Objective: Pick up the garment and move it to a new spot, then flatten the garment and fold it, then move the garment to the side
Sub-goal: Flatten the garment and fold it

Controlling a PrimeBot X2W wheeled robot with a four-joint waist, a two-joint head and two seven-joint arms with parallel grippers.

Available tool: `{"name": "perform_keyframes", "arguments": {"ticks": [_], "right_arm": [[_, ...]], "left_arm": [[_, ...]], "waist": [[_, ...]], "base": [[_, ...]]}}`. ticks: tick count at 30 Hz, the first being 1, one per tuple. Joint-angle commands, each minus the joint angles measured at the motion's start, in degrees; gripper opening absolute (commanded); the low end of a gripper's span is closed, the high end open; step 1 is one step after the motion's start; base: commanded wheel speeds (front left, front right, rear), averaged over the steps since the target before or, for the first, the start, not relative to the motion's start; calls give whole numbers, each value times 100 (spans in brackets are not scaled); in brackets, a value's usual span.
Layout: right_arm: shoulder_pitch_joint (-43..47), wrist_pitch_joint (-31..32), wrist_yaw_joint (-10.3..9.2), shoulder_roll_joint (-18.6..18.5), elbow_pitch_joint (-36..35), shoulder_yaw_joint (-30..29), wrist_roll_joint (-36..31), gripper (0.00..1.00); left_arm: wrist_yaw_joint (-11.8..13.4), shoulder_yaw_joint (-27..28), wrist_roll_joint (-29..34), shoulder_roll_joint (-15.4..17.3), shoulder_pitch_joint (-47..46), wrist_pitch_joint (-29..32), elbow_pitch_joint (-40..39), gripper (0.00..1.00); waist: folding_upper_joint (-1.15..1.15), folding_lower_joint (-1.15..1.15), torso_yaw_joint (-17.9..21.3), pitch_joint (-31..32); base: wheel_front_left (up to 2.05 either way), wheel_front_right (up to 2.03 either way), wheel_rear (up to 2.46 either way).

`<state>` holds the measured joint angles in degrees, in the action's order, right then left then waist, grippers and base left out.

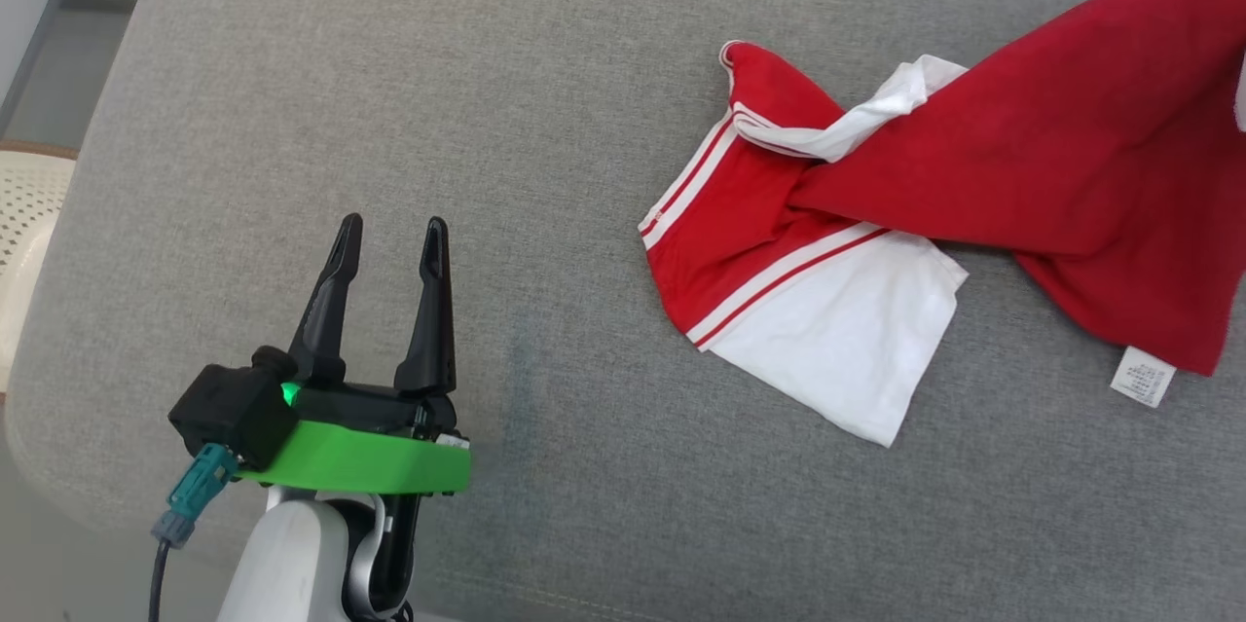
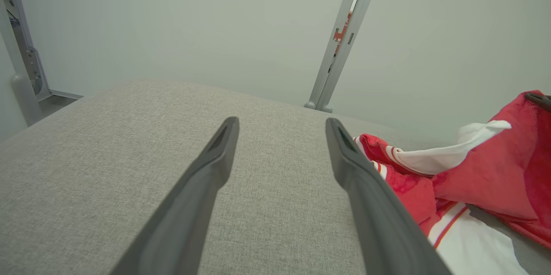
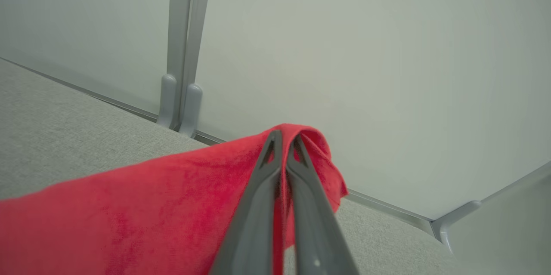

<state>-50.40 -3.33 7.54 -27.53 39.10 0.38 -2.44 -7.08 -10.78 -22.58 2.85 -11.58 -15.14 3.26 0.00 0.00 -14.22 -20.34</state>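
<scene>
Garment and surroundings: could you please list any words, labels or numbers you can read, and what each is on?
White care tag on the red and white garment: rows of print, too small to read.
Orange mark on the grey post: a shape, no legible letters.
No other text can be read.

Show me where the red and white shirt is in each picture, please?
Head view: the shirt lies on the right, stretching up to the top right corner.
Left wrist view: the shirt bunches at the lower right, beside the open left gripper.
Right wrist view: the shirt runs from the lower left to the middle, pinched in the shut right gripper.
Shared landmark: the grey cushion under it in all three.
</scene>
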Motion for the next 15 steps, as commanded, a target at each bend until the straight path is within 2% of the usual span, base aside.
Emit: {"name": "perform_keyframes", "arguments": {"ticks": [1, 4, 5, 6, 15], "right_arm": [[-160, -172, -11, -47, 107, -149, -129, 0], [-283, -349, -11, 62, 351, -291, -341, 0], [-349, -420, -11, 86, 413, -337, -417, 34], [-406, -448, -11, 126, 473, -412, -415, 100], [-512, -626, -11, 574, 913, -465, -449, 100]], "left_arm": [[11, -2, -66, 10, -81, 2, -31, 100], [9, 6, -59, 10, -73, 2, -46, 100], [8, 14, -55, 10, -70, 2, -48, 100], [8, 12, -41, 10, -71, 2, -47, 100], [22, 81, 66, 11, -22, 3, -1, 100]], "waist": [[0, 0, -226, -175], [0, 0, -257, -200], [0, 0, -256, -211], [0, 0, -252, -219], [0, 0, -1, -54]], "base": [[0, 0, 0], [0, 0, 0], [0, 0, 0], [0, 0, 0], [0, 0, 0]]}}
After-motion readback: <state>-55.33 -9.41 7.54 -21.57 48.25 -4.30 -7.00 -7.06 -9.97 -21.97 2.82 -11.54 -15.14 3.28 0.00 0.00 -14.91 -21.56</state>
